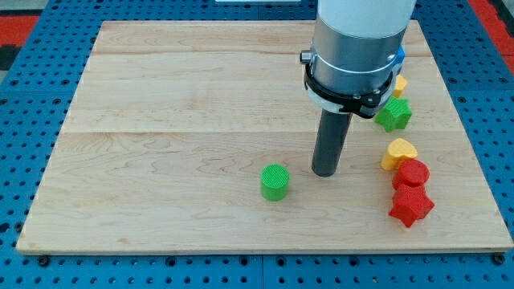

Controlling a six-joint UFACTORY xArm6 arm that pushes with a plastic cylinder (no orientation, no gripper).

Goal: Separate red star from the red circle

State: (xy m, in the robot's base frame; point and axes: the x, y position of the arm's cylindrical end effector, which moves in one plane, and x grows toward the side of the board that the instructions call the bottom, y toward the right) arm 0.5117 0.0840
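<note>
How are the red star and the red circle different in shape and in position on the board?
The red star has points; the red circle is round. The star lies nearer the view's bottom, the circle just above it, next to a yellow block. The circle is closer to my tip, which is to its left. Both are red and appear to touch.

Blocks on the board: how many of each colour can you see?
Green: 2, green cylinder, green star
Red: 2, red circle, red star
Yellow: 2, yellow heart, yellow block partly hidden
Blue: 1, blue block mostly hidden
Total: 7
</note>
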